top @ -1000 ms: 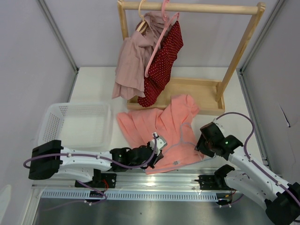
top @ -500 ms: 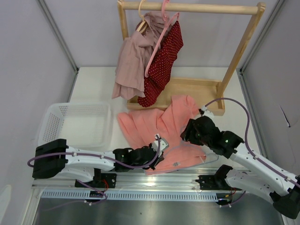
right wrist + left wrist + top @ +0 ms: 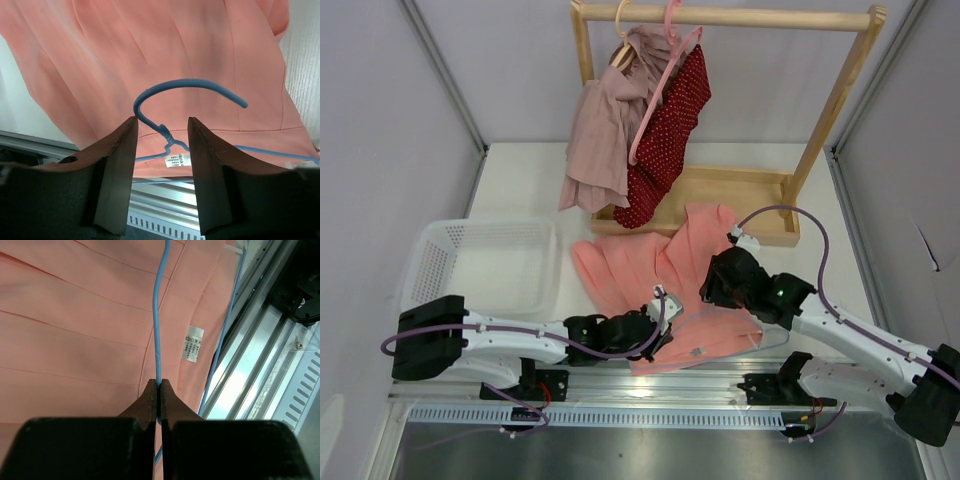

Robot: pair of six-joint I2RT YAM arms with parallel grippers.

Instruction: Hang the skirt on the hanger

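White tabletop [image 3: 520, 185]: right arm now in over the skirt [image 3: 645, 265]

Grey walls close in the table, which carries a wooden rack [image 3: 840, 95] at the back and a white basket [image 3: 425, 250] at the left. The skirt lies spread flat in front of the rack, its near edge close to the metal rail [image 3: 620, 385]. Since a second ago the right arm has swung in from the table's right side, and the right gripper [image 3: 718, 283] now hangs above the skirt's right half. The left gripper [image 3: 658, 312] has kept its place at the skirt's near edge, and the skirt looks unmoved.

The hanger [image 3: 156, 315] barely shows from overhead, only a faint line on the fabric. The left wrist view gives what that hides: the left fingertips [image 3: 149, 400] are pinched shut on the hanger's blue wire, which runs away across the pleats, with a small white label [image 3: 192, 343] just beside it. Only the right wrist view shows the hook [image 3: 192, 84], raised above the skirt and framed between the right fingers [image 3: 117, 165], which stand apart and hold nothing
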